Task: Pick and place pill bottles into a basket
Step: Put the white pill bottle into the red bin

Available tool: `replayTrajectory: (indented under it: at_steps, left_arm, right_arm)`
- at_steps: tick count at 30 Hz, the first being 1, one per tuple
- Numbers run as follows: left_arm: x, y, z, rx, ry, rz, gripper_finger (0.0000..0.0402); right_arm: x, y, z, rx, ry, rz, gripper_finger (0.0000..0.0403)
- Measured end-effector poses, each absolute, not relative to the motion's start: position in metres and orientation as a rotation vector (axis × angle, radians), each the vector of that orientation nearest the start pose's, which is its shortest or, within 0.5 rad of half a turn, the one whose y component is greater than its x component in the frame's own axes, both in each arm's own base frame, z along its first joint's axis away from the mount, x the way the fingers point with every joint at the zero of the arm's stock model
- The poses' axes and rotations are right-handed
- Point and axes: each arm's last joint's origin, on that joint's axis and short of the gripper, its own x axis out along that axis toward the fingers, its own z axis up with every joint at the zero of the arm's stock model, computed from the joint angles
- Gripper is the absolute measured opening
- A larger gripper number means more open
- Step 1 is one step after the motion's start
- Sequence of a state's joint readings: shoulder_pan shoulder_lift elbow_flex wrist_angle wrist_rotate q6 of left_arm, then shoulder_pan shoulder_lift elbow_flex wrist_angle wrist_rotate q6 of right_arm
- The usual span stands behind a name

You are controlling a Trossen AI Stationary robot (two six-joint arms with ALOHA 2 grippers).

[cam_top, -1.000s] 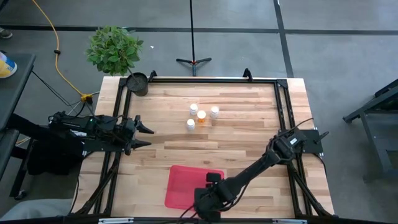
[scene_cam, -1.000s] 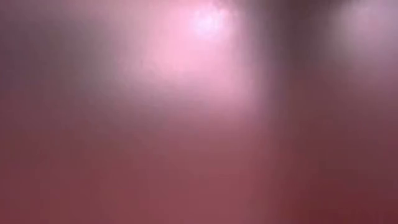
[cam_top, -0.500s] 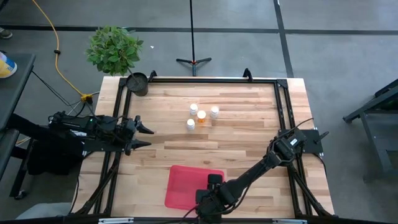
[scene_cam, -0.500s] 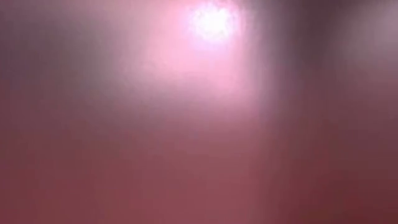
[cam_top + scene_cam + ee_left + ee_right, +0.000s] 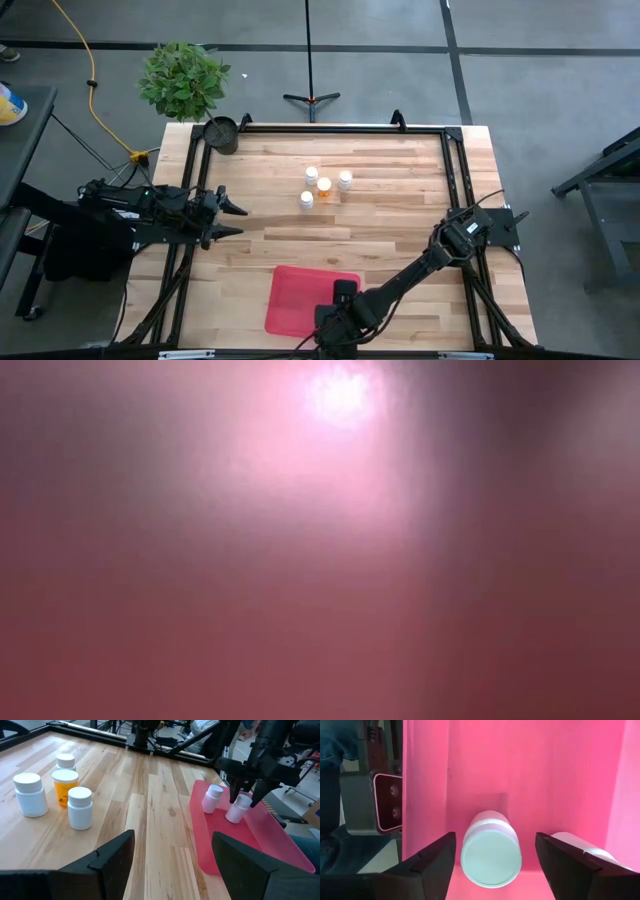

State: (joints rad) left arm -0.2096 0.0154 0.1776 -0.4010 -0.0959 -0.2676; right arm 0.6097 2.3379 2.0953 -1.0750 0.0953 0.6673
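The red basket (image 5: 295,295) lies at the table's near edge. My right gripper (image 5: 335,318) points down into it, open. Its fingers stand on either side of a white pill bottle (image 5: 491,851) without touching it; the bottle's cap faces the gripper. This also shows in the left wrist view (image 5: 239,809). A second white bottle (image 5: 212,799) lies beside it in the basket. Several more bottles stand upright at mid-table (image 5: 324,186): three white ones (image 5: 80,807) and an orange one with a white cap (image 5: 65,787). My left gripper (image 5: 240,221) waits open at the left edge.
A dark round pot (image 5: 222,133) stands on the far left corner, with a leafy plant (image 5: 185,75) growing in it. A black metal frame (image 5: 455,170) runs around the table. Bare wood lies between the bottles and the basket. The low view shows only a red blur.
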Motion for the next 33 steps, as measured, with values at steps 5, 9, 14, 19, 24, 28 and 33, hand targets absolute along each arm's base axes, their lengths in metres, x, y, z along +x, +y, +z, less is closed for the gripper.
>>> replayTrajectory:
  at_steps: [5,9,14,19,24,28,33]
  left_arm:
    - [0.081,-0.014,0.183,-0.23,0.25,-0.081,0.0298]
    - [0.081,-0.014,0.183,-0.23,0.25,-0.081,0.0298]
    - [0.081,-0.014,0.183,-0.23,0.25,-0.081,0.0298]
    - [0.081,-0.014,0.183,-0.23,0.25,-0.081,0.0298]
    - [0.081,-0.014,0.183,-0.229,0.251,-0.081,0.0298]
    - [0.081,-0.014,0.183,-0.229,0.251,-0.081,0.0298]
    - [0.081,-0.014,0.183,-0.23,0.252,-0.081,0.0298]
  right_arm:
    - [0.398,0.267,0.199,0.111,1.324,0.015,0.0261]
    - [0.402,0.261,0.199,0.102,1.324,0.021,0.0261]
    - [0.409,0.251,0.206,0.09,1.313,0.034,0.0262]
    - [0.418,0.249,0.233,0.087,1.237,0.1,0.0265]
    - [0.42,0.249,0.268,0.028,1.142,0.152,0.0268]
    - [0.423,0.233,0.279,-0.08,1.09,0.104,0.027]
    - [0.437,0.193,0.28,-0.096,1.126,0.028,0.0287]
